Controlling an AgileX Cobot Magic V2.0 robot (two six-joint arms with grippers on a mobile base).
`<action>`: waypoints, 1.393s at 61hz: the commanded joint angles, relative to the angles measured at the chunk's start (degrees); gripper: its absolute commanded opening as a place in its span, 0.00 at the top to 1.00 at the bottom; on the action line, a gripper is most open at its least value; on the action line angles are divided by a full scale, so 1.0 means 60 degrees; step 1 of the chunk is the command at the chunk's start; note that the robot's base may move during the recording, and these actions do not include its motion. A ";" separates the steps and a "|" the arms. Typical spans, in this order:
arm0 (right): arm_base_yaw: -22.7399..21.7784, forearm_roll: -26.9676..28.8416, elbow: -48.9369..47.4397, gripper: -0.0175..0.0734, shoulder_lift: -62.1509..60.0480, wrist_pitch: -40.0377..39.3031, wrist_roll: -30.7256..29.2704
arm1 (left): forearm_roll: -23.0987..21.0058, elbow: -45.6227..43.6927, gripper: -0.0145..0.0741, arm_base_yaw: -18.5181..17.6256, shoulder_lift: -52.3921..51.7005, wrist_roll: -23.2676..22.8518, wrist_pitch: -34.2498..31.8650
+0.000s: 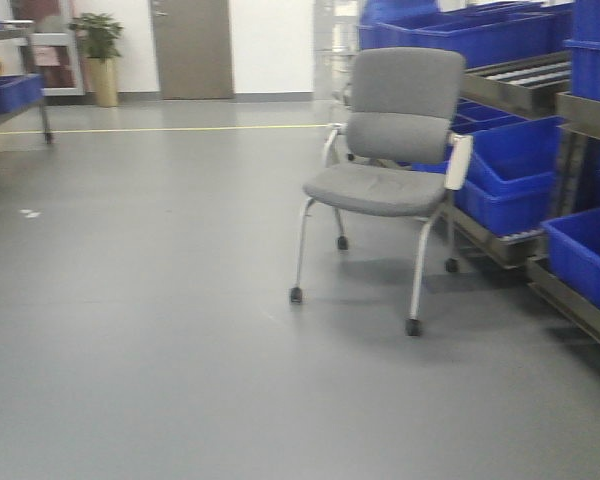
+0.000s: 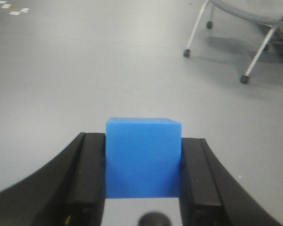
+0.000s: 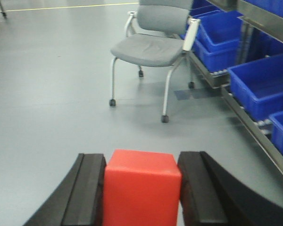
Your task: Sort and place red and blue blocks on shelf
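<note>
In the left wrist view a plain blue block (image 2: 143, 157) fills the gap between black fingers, and my left gripper (image 2: 143, 141) is shut on it above the grey floor. A plain red block (image 3: 141, 186) sits squeezed between the black fingers of my right gripper (image 3: 141, 162), which is shut on it. The shelf (image 1: 525, 85) stands at the right of the front view, a steel rack with white roller tracks and large blue bins (image 1: 515, 170). It runs along the right edge of the right wrist view too, the shelf (image 3: 254, 125) lying ahead and to the right. Neither gripper shows in the front view.
A grey chair on castors (image 1: 390, 165) stands on the floor just left of the shelf, also seen as the chair (image 3: 153, 47) ahead of the right gripper. Another rack with a blue bin (image 1: 10, 92) is far left. A potted plant (image 1: 102, 55) and a door are at the back wall.
</note>
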 commanded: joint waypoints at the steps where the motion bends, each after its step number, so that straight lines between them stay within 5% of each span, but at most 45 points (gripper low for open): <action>1: -0.0032 -0.0129 -0.0279 0.75 0.0034 -0.0886 -0.0056 | 0.0060 -0.0269 0.70 0.0014 0.0044 -0.0028 -0.0726; 85: -0.0032 -0.0129 -0.0279 0.75 0.0034 -0.0886 -0.0056 | 0.0060 -0.0269 0.70 0.0014 0.0044 -0.0028 -0.0726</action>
